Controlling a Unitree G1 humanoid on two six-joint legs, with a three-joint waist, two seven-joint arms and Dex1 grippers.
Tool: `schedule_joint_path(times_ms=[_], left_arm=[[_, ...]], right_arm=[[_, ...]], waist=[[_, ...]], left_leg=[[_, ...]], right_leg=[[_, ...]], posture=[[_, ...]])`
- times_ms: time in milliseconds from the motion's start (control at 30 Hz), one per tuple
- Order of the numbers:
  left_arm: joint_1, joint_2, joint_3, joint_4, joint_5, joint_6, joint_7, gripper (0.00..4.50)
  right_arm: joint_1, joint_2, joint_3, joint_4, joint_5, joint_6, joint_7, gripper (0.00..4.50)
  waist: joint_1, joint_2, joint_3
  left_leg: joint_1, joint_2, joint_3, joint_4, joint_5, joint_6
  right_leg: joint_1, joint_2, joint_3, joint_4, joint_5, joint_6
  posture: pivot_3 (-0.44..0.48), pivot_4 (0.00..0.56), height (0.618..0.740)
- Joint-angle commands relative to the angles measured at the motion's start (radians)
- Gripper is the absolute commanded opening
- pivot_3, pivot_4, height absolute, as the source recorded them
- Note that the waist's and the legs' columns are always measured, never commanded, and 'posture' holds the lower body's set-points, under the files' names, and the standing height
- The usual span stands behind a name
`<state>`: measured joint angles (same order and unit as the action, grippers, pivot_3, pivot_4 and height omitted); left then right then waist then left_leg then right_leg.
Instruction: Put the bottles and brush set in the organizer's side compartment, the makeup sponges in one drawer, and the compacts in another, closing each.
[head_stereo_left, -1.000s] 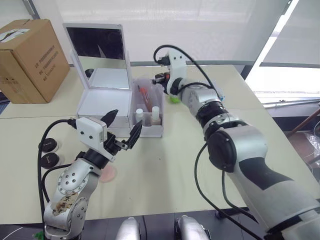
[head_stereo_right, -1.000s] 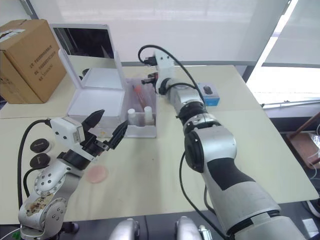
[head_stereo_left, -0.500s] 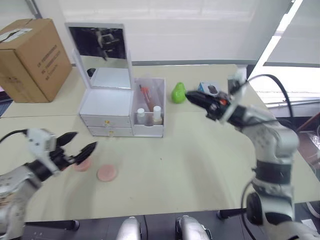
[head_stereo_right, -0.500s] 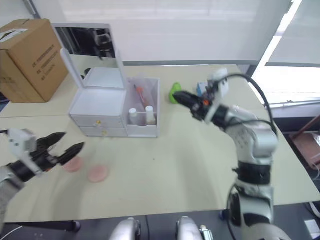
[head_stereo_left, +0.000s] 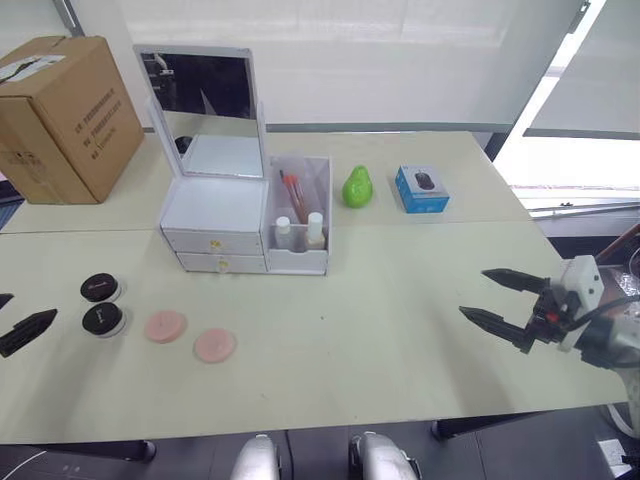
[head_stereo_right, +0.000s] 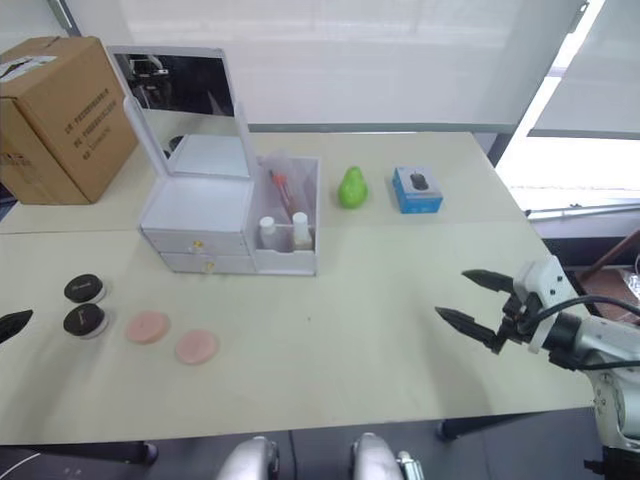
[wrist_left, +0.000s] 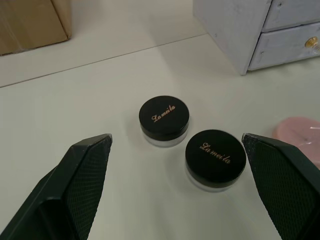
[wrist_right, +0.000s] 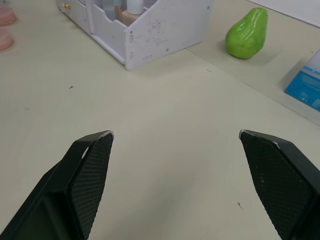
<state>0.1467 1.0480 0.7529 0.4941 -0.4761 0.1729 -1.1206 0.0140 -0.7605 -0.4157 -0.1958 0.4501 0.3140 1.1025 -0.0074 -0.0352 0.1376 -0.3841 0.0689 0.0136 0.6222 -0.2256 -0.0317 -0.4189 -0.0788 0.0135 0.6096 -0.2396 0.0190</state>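
Both arms have drawn back from the organizer (head_stereo_left: 245, 215); right gripper (head_stereo_left: 505, 298) and left gripper (wrist_left: 177, 165) gape empty; bottles (head_stereo_left: 298, 230) sit in the side compartment; sponges (head_stereo_left: 190, 336) and compacts (wrist_left: 190, 137) await on the table, drawers shut; next, open a drawer.

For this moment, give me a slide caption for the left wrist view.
Open left gripper hovers above two round black-lidded compacts beside the white drawer organizer.
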Motion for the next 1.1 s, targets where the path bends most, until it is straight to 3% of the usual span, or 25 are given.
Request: schedule_joint_path(times_ms=[33, 367, 467, 567, 667, 767, 900, 1100], left_arm=[[-0.015, 0.028, 0.013, 0.011, 0.008, -0.041, -0.024, 4.5], [0.06, -0.07, 0.037, -0.169, -0.018, 0.003, 0.035, 4.5], [0.103, -0.233, 0.018, -0.44, -0.057, 0.045, 0.173, 4.5], [0.117, -0.439, -0.072, -0.718, -0.058, 0.071, 0.368, 4.5], [0.098, -0.653, -0.194, -0.899, -0.013, 0.052, 0.56, 4.5], [0.077, -0.815, -0.369, -1.001, 0.135, -0.004, 0.719, 4.5], [0.017, -0.947, -0.556, -0.988, 0.354, -0.112, 0.88, 4.5], [-0.102, -0.975, -0.596, -0.807, 0.471, -0.214, 1.002, 4.5]], right_arm=[[-0.015, 0.003, 0.01, -0.011, -0.012, -0.054, -0.033, 4.45], [-0.059, 0.01, 0.087, -0.129, 0.09, 0.097, -0.119, 4.45], [-0.177, 0.062, 0.167, -0.245, 0.196, 0.225, -0.202, 4.45], [-0.296, 0.149, 0.281, -0.321, 0.247, 0.332, -0.308, 4.45], [-0.386, 0.251, 0.371, -0.328, 0.228, 0.35, -0.391, 4.45], [-0.431, 0.29, 0.445, -0.308, 0.18, 0.316, -0.391, 4.45], [-0.458, 0.33, 0.511, -0.26, 0.11, 0.227, -0.373, 4.45], [-0.472, 0.345, 0.563, -0.211, 0.045, 0.139, -0.333, 4.45]], waist=[[0.001, 0.0, 0.0], [0.009, -0.001, -0.001], [0.007, -0.001, -0.001], [0.008, -0.004, -0.002], [0.021, -0.007, -0.004], [0.03, -0.009, -0.005], [0.031, -0.013, -0.008], [0.018, -0.009, -0.01]], left_leg=[[0.0, 0.0, 0.001, 0.0, 0.0, 0.0], [0.0, 0.002, 0.004, 0.0, 0.0, 0.0], [0.0, 0.002, 0.005, 0.0, 0.0, 0.0], [0.0, 0.002, 0.005, 0.001, 0.0, 0.0], [-0.001, 0.003, 0.004, 0.003, 0.005, 0.008], [-0.002, 0.002, 0.004, 0.006, 0.005, 0.008], [-0.001, 0.001, 0.004, 0.009, 0.005, 0.008], [0.0, 0.0, -0.002, 0.009, 0.005, 0.008]], right_leg=[[0.0, 0.0, 0.0, 0.001, 0.0, 0.0], [0.0, 0.0, 0.001, 0.001, 0.001, 0.0], [0.0, 0.0, 0.002, 0.001, 0.001, 0.001], [0.001, 0.0, 0.003, 0.001, 0.003, 0.002], [0.007, 0.002, 0.003, 0.002, 0.006, 0.004], [0.011, 0.001, 0.002, 0.0, 0.007, 0.002], [0.013, 0.001, 0.003, -0.001, 0.007, 0.005], [0.014, 0.005, 0.004, 0.0, 0.007, 0.007]], posture=[[0.0, 0.15, 0.728], [0.0, 0.15, 0.728], [0.0, 0.15, 0.728], [0.0, 0.15, 0.728], [0.0, 0.15, 0.728], [0.0, 0.15, 0.728], [0.0, 0.15, 0.728], [0.0, 0.15, 0.728]])
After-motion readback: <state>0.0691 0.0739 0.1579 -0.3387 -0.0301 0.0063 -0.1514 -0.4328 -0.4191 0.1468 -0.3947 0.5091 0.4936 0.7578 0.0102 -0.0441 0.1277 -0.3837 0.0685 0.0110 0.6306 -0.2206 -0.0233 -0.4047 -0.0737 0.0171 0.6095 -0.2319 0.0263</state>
